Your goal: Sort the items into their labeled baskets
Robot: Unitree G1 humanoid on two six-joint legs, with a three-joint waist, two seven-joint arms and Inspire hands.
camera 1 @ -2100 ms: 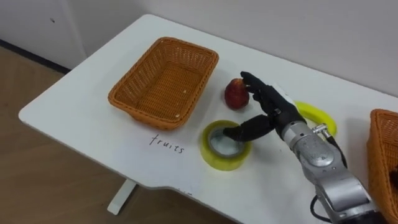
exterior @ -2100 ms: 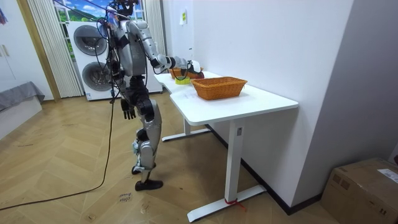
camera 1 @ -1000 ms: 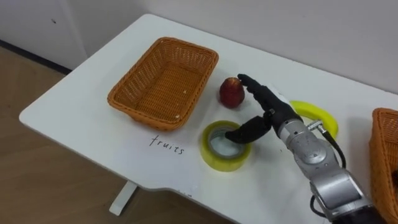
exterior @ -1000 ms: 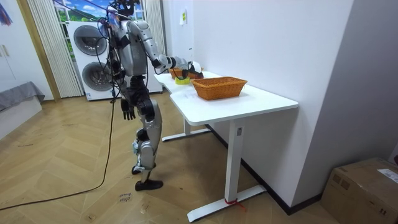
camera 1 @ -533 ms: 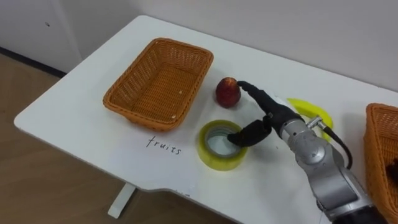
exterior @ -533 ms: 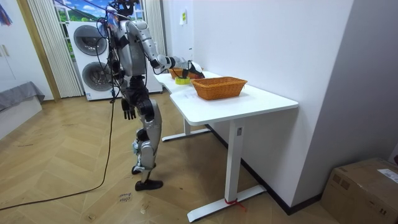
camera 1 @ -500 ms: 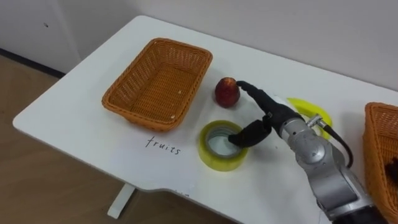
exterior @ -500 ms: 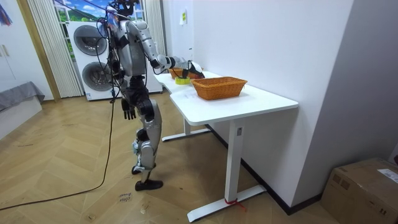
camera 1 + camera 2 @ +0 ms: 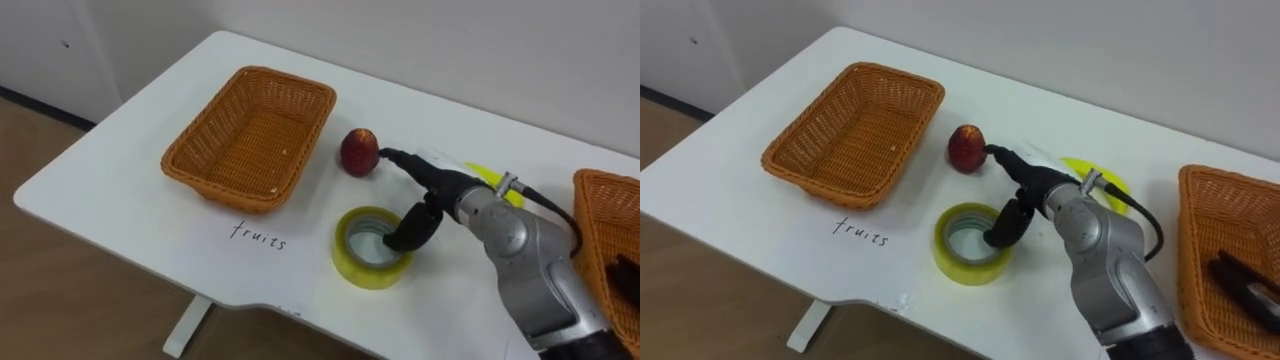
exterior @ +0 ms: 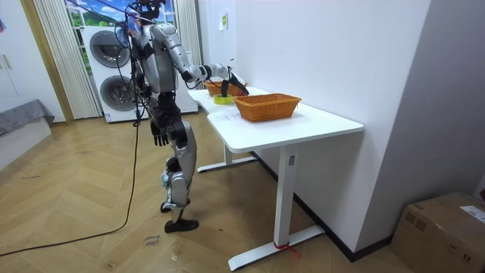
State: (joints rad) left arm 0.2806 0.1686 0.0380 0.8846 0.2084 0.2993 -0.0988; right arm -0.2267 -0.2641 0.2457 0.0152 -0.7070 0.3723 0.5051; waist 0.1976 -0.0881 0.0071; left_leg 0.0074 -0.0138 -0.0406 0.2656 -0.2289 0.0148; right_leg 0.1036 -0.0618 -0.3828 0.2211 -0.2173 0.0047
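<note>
Where right hand [image 9: 438, 188] reaches — apple [image 9: 359, 152], tape roll [image 9: 368, 270]

Our right hand [image 9: 1030, 188] lays straight fingers against the round red apple [image 9: 965, 148], thumb inside the yellow tape roll [image 9: 958, 258].

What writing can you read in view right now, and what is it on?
"fruits": handwritten on a white sheet of paper on the table, just in front of the empty basket.
A sheet on the wall in the room view: too small to read.
No other text is readable.
</note>
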